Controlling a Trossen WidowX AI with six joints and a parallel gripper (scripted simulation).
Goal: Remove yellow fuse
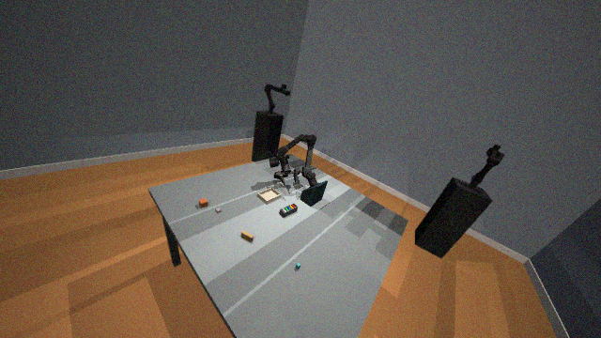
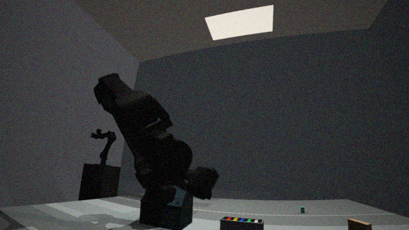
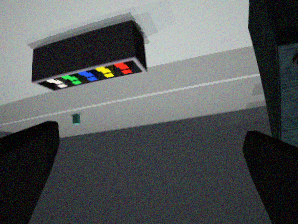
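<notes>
Black boxy fuse block [image 3: 89,55], yellow fuse [image 3: 103,72] seated, dark blunt end effector [image 3: 149,163] apart, empty.

Dark arm [image 2: 144,140] looming over grey table [image 2: 287,207], fuse block [image 2: 241,222] with coloured fuses near front edge

Grey walls [image 1: 423,70], orange wood-plank floor [image 1: 84,235], grey table [image 1: 291,282] — one bright ceiling panel [image 2: 239,22] overhead

A bare robotics test room: grey walls [image 1: 423,94], wooden floor [image 1: 94,235], one ceiling light panel [image 2: 239,22], a grey desk [image 1: 329,291], and black pedestals [image 1: 453,216] carrying small arms.
</notes>
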